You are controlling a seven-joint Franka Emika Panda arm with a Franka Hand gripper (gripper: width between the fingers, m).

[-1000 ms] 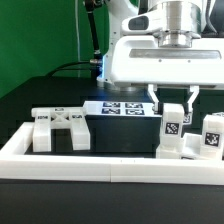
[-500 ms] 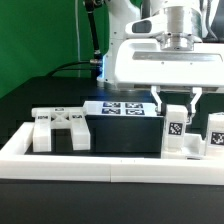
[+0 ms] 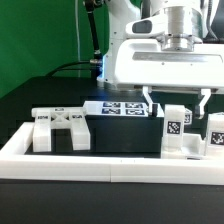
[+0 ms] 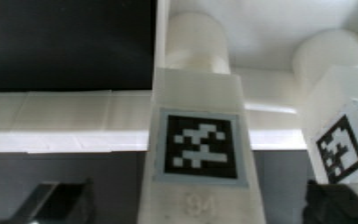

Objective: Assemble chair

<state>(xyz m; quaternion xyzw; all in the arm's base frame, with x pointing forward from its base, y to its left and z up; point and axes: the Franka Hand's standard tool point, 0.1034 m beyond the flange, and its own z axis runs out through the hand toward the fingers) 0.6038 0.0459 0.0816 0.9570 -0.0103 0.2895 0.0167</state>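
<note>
I am hovering released jaws astride an upright chair block (image 3: 175,132); another upright block is seemingly joined to the same white base

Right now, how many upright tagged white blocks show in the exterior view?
2. One upright block stands between the fingers of the open end effector; the other block stands at the exterior view's right edge, partly cut off. More may be hidden off-frame.
</note>
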